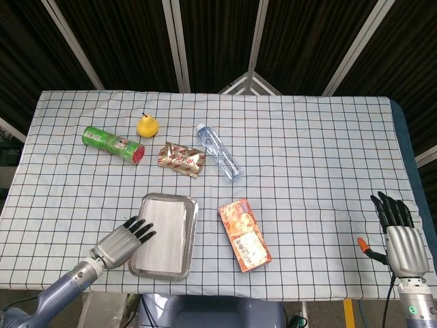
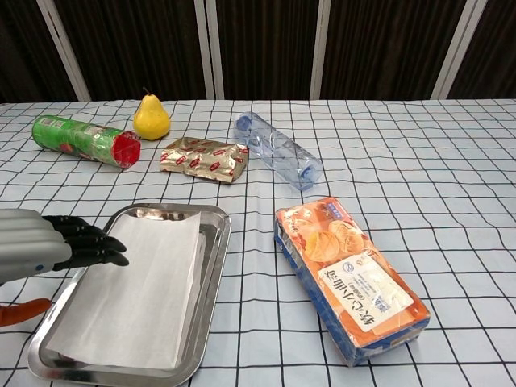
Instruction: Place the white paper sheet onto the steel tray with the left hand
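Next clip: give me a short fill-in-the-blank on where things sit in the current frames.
1. The paper sheet lies in the ____.
2. The left hand holds ____.
3. The fruit beside the green can is a ____.
4. The bottle lies on its ____.

Missing words: tray; nothing; pear; side

A matt white paper sheet [image 2: 133,294] is lying smooth in the shiny, mirror-like rectangular steel tray [image 2: 211,274]. The checked white cloth [image 2: 419,185] is showing a soft, dull weave. The clear plastic bottle [image 2: 278,150] and the crinkled gold foil wrapper [image 2: 203,159] are glinting, and the glossy orange cardboard box [image 2: 351,278] is catching light.
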### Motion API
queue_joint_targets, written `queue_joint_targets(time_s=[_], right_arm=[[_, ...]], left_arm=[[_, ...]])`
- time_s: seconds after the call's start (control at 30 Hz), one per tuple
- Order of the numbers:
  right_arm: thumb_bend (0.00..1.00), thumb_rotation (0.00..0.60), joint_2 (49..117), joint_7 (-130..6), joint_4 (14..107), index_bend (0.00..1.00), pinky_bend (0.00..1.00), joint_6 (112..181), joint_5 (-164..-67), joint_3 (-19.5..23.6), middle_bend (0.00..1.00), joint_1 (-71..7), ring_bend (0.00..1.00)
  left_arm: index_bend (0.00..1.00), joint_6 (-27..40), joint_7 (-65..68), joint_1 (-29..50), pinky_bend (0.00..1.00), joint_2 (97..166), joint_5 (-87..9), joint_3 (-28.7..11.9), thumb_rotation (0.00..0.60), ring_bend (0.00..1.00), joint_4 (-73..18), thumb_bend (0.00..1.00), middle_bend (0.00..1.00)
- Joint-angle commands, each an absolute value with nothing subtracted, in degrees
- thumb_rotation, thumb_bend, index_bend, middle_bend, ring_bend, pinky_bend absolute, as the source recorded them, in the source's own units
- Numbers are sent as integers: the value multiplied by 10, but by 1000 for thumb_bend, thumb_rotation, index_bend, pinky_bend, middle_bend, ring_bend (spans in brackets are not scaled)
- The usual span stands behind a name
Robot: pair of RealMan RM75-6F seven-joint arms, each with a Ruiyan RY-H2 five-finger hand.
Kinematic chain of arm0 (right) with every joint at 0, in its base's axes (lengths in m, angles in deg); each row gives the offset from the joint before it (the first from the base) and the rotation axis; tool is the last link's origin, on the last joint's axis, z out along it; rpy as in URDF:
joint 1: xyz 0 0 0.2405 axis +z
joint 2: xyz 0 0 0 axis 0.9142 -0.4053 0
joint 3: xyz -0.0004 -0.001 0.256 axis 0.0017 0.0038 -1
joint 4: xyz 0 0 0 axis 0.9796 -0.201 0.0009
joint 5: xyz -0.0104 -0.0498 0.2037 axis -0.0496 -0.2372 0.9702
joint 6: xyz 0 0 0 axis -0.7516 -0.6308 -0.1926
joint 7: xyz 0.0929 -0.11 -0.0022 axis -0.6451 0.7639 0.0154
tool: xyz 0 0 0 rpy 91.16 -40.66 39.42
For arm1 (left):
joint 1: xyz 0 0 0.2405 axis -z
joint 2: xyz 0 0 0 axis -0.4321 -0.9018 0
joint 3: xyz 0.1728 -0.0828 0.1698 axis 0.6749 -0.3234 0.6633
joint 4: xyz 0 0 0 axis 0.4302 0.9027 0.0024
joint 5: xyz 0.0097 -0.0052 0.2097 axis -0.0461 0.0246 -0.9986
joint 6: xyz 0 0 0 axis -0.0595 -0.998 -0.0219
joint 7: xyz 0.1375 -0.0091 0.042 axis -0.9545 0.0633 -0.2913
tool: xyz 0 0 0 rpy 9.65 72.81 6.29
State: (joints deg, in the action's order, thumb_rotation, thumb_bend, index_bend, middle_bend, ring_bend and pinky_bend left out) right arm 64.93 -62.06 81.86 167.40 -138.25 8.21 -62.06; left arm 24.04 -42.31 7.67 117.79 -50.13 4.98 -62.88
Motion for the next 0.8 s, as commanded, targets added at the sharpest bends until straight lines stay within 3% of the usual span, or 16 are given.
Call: queue_joint_targets(time_s=[0.03, 0.8], right_arm=[[313, 600, 649, -621, 819, 0, 0, 1674, -1383, 82, 0, -620, 0], [313, 600, 648, -623, 819, 0, 0, 1675, -1385, 83, 0, -621, 0]], left_arm=[[0, 248, -467, 96, 0, 1201, -451, 47, 600, 0, -636, 565, 0], [0, 204, -535, 142, 0, 1248, -352, 73, 600, 0, -633, 565, 0]])
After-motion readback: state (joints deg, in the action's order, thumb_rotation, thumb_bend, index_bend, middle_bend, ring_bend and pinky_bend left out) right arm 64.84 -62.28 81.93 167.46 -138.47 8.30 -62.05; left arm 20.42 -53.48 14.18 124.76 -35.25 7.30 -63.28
